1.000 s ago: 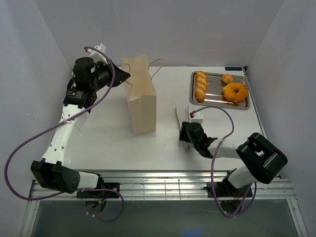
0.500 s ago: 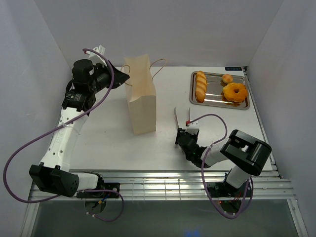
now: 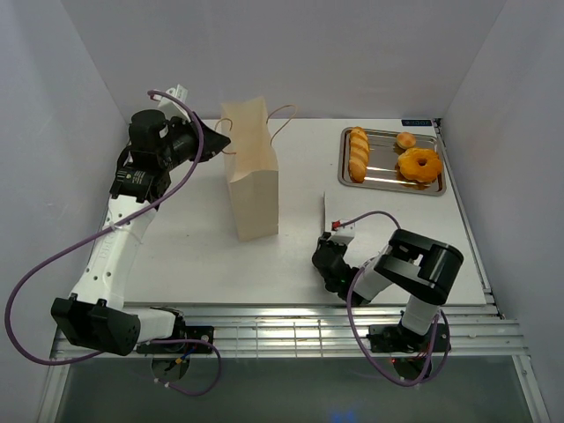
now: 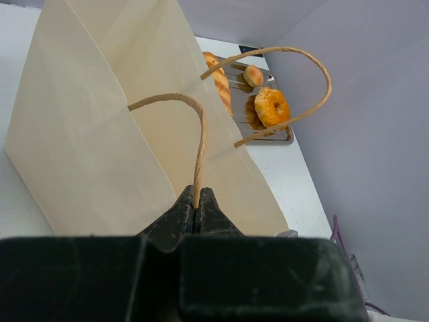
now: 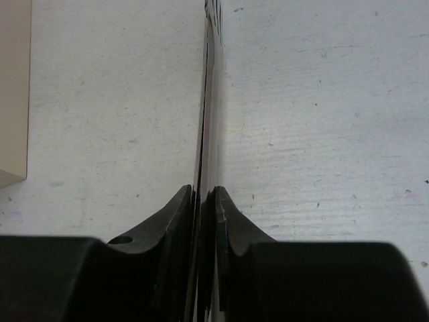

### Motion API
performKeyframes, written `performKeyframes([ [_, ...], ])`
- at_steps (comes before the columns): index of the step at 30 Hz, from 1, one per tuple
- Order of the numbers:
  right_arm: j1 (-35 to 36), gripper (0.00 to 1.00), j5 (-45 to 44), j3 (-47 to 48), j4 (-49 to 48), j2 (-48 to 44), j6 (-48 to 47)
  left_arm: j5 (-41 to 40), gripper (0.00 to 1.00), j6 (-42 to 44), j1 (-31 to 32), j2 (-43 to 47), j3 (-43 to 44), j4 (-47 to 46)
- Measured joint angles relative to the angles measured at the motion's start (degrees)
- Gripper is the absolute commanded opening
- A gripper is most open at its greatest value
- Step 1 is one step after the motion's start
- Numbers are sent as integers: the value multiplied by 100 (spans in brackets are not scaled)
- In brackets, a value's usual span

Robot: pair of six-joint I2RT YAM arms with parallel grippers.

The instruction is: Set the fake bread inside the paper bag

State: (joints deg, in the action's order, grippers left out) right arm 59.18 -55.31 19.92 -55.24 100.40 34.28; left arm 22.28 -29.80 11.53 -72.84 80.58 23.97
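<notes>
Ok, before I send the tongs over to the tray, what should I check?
1. Left tool shut on the bag handle: ok.
2. Paper bag standing upright: ok.
3. Its top open wide enough: cannot tell.
4. Right tool shut on the tongs: ok.
5. Fake bread lying uncovered on the tray: ok.
6. Tong arms spread to take a piece: cannot tell, seen edge-on.
</notes>
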Motion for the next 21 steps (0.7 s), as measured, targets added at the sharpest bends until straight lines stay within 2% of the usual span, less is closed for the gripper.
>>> performKeyframes([
  [4,66,8,46,-138,192,-319,4,7,0,-2,0,9,-63,2],
  [8,-109,8,352,-313,1158,-1300,-387,4,0,-2,0,9,-68,-2],
  [15,-2267,8,2009,516,2769,-3222,-831,7,0,-2,0,9,-68,-4],
  [18,-2994,8,2844,1012,3289,-3639,-918,17,0,-4,0,9,-68,-7],
  [21,-4129,11,4079,1694,3790,-3576,-826,48,0,-9,0,9,-68,-11],
])
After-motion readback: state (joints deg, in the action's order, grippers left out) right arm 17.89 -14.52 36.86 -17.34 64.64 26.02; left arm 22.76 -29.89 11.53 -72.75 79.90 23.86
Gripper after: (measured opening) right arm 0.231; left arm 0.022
